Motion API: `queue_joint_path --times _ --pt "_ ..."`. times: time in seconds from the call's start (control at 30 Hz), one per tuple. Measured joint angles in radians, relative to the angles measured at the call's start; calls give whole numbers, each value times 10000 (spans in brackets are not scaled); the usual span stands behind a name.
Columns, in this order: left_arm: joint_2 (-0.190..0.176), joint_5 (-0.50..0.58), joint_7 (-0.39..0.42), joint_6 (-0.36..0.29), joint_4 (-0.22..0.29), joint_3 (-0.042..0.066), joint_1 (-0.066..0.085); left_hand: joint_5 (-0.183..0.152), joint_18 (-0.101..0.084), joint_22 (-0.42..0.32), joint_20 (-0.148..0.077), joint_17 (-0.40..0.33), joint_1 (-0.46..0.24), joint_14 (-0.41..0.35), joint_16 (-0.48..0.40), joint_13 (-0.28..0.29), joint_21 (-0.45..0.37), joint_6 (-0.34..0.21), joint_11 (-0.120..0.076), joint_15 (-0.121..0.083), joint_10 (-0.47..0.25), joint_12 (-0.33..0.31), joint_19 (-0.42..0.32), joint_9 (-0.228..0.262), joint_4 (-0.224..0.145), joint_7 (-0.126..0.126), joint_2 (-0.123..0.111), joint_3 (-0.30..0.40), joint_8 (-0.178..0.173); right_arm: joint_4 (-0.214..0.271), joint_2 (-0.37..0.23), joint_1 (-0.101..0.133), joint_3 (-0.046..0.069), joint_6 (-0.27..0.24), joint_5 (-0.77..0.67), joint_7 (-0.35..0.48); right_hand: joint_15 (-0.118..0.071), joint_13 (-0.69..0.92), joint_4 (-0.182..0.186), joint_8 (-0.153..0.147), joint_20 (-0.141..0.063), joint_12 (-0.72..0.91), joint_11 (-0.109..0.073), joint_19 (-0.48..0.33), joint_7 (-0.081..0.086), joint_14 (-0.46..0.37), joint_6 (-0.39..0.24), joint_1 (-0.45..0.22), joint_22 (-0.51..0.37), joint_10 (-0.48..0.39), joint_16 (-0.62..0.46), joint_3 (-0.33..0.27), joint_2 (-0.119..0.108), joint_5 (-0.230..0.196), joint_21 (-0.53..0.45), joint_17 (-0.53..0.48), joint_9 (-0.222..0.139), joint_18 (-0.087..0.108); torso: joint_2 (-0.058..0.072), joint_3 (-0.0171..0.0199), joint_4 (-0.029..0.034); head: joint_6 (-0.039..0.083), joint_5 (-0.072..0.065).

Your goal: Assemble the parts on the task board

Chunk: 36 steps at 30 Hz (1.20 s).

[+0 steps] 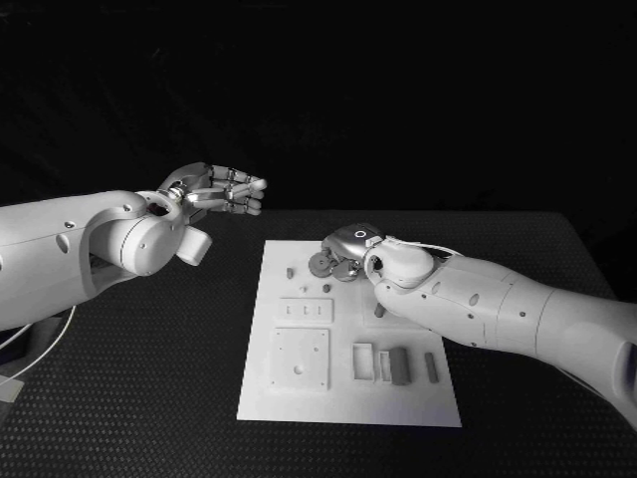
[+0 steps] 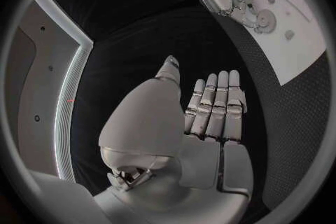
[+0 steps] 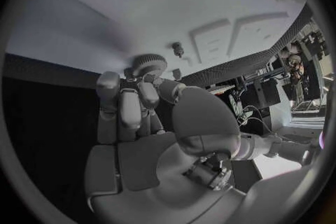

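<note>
The left hand hung empty above the black table at about ten o'clock from the task board, fingers straight and side by side. At the board's twelve o'clock edge the right hand had its fingertips on a toothed gear, though whether they truly pinched it I could not tell. With the fingers covering the gear, the likely risk was misjudged alignment, leaving it tilted or slipping off a small peg just beside it.

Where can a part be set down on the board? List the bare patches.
Free: the task board's near strip below the square plate and the slotted pieces; also its far left corner, beside the gear. Crowded: the middle of the far edge, where the right robot hand is at the gear. The left robot hand hangs off the board.
</note>
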Motion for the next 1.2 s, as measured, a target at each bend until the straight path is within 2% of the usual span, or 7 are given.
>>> queue_joint_path --times 0.23,0.47,0.67,1.2 --pt "-8 -1 -4 -1 -1 -2 0 0 0 1 0 0 1 0 0 1 0 0 0 0 0 0 0 0 0 0 1 0 0 -37 -15 9 6 148 199 45 1 0 2 -29 1 48 0 0 -18 -1 -52 -42 0 1 0 142 42 0 8 1 -34 2 0 4 13 4 -14" --pt "-14 -1 -7 -2 -1 -3 1 0 0 1 0 -1 1 0 -39 -8 0 0 0 0 0 0 0 0 0 0 1 0 0 -50 -21 18 12 201 270 60 1 0 -166 -38 1 48 0 0 15 -1 -120 -72 0 1 0 309 72 -1 83 17 -37 2 0 -1 14 3 -16" --pt "-53 -2 -10 -4 4 -1 1 0 -1 2 0 -2 2 0 -40 -8 0 0 0 0 0 0 0 0 0 0 2 0 0 263 -301 -4 -19 256 275 60 1 1 -345 99 2 97 0 0 51 -1 -73 -127 0 1 0 488 127 -1 125 64 -24 3 1 -3 13 6 -16" --pt "-102 -3 -13 -10 17 -2 1 0 0 -4 0 6 2 0 -40 -6 0 0 -1 0 1 0 0 0 0 0 2 0 0 707 -619 -22 -29 384 256 -35 2 -7 -468 100 3 97 -1 2 59 -1 30 -146 0 2 0 551 146 -2 164 62 -20 3 1 4 9 0 -11"
